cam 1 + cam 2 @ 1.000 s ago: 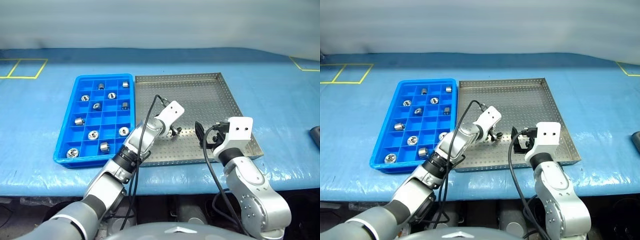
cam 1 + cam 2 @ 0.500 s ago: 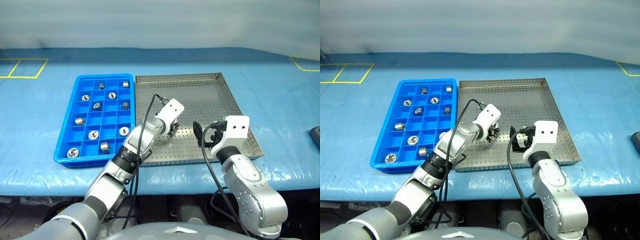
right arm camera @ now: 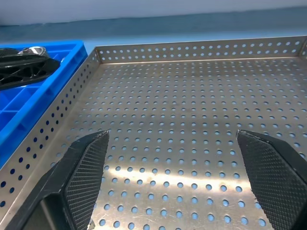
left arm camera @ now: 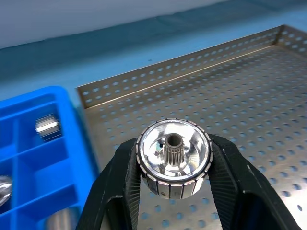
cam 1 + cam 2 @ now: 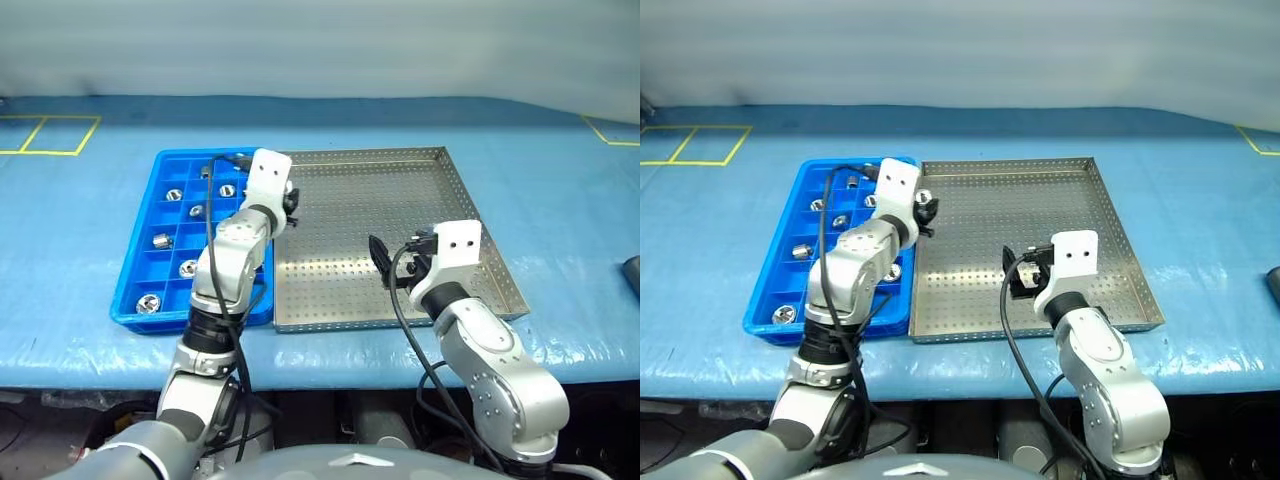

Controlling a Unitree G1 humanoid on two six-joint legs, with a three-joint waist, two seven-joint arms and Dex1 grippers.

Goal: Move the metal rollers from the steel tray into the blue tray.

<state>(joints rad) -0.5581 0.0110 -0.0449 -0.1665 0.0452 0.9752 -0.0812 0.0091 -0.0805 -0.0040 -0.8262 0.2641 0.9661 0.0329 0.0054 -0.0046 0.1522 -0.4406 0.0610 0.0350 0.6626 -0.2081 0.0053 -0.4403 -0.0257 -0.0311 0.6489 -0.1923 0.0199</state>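
My left gripper (image 4: 173,191) is shut on one of the metal rollers (image 4: 173,158), a shiny toothed cylinder with a dark centre hole. It holds the roller (image 5: 924,197) in the air over the seam between the blue tray (image 5: 138,262) and the steel tray (image 5: 380,200), towards their far ends. Several more rollers (image 5: 188,268) lie in the blue tray's compartments. My right gripper (image 5: 385,262) hovers low over the near part of the steel tray, open, with nothing between its fingers (image 3: 86,163).
Both trays sit side by side on a blue table cover. Yellow tape marks (image 5: 50,135) lie at the far left and far right (image 5: 610,128). A dark object (image 5: 630,270) shows at the right edge. Black cables loop off both forearms.
My left gripper shut on a roller on the steel tray's floor, then lifted it and carried it left and away to the blue tray's edge. The right gripper stayed open and almost still.
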